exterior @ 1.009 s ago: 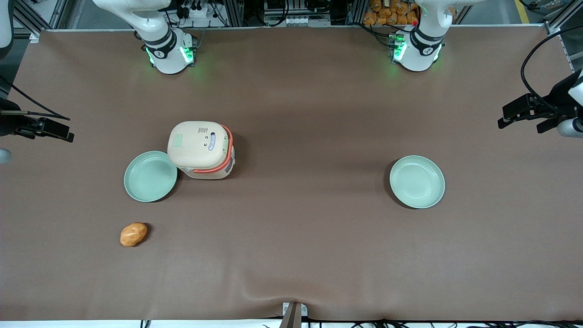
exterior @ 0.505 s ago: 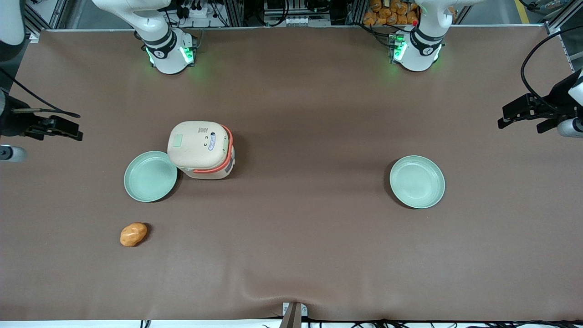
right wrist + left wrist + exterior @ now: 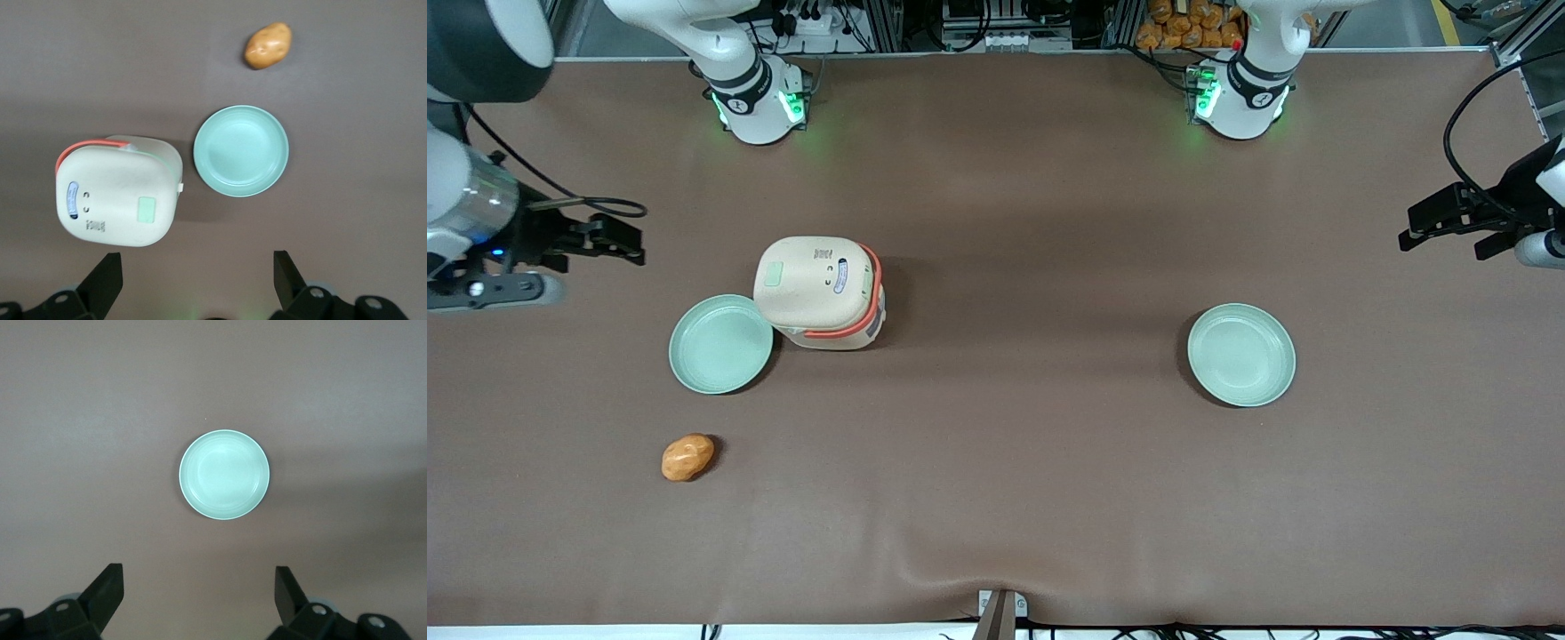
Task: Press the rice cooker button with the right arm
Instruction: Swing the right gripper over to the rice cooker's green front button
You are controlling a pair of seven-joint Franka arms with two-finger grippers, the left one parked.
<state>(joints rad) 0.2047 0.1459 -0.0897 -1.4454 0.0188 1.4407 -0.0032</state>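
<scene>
Right arm's jaws (image 3: 618, 240) nearer the upright, lid-shut rice cooker (image 3: 821, 292) than before, spread wide, empty.

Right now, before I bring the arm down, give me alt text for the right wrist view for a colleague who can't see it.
The tool, fingers wide open, hangs high above the brown table, touching nothing. Below stands the closed cream rice cooker, with a pale green plate close beside it and a potato lying apart from the plate.

Cooker (image 3: 821, 292), plates (image 3: 721, 344), potato (image 3: 687, 457) on table (image 3: 1032, 480)
</scene>
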